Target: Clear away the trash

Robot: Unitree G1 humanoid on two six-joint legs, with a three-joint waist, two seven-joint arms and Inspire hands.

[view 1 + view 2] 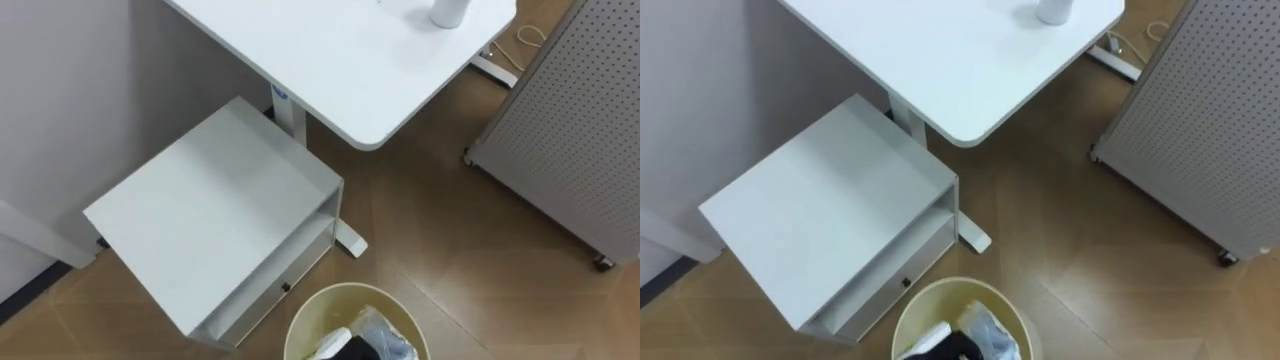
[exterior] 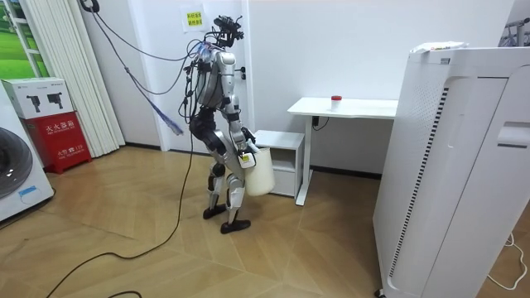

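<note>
A cream waste bin (image 1: pixel 300 325) shows at the bottom edge of the eye views, just in front of me. Crumpled clear plastic (image 1: pixel 385 335) and a black and white item (image 1: pixel 345 347) lie inside it. In the room view I stand by the low cabinet, facing the desk, with the bin (image 2: pixel 260 174) held against my front. My right hand (image 2: pixel 246 159) rests at the bin's near side. A small white container (image 1: pixel 447 12) with a red top (image 2: pixel 335 98) stands on the white desk (image 1: pixel 330 60) ahead.
A white low cabinet (image 1: pixel 215 215) with an open shelf stands under the desk's left end. The desk's leg and foot (image 1: pixel 350 240) reach onto the wood floor. A perforated white panel on castors (image 1: pixel 570 130) stands to the right.
</note>
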